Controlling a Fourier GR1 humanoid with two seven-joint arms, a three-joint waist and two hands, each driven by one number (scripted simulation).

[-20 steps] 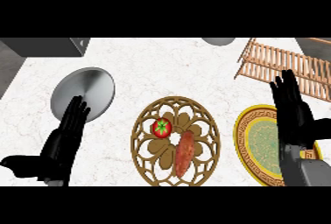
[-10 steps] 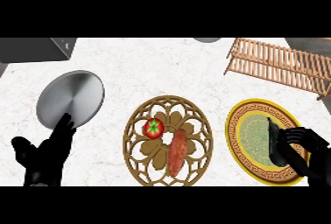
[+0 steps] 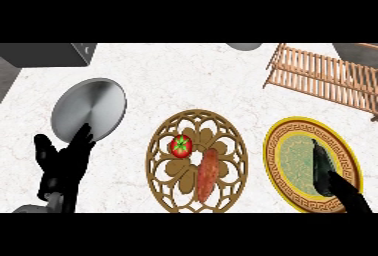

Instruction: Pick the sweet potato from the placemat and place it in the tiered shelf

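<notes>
Sweet potato (image 3: pixel 207 171) lies on placemat (image 3: pixel 230 150), just beside tomato (image 3: pixel 181 145). Shelf (image 3: pixel 325 75) well apart, up-right of placemat. Left hand (image 3: pixel 65 167) left of placemat, fingers straight, empty. Right hand (image 3: pixel 325 172) right of placemat, over plate (image 3: pixel 284 135), fingers extended, holding nothing.

Sweet potato (image 3: pixel 207 175) lies lengthwise on the round lattice placemat (image 3: pixel 221 131), and a tomato (image 3: pixel 181 145) sits just beside its upper end. My right robot hand (image 3: pixel 322 169) is over the gold-rimmed plate (image 3: pixel 294 165), fingers straight, apart from the placemat. My left robot hand (image 3: pixel 63 165) rests open at lower left, fingertips at the grey plate (image 3: pixel 92 106). The wooden tiered shelf (image 3: pixel 325 75) stands far right on the worktop (image 3: pixel 192 85).
</notes>
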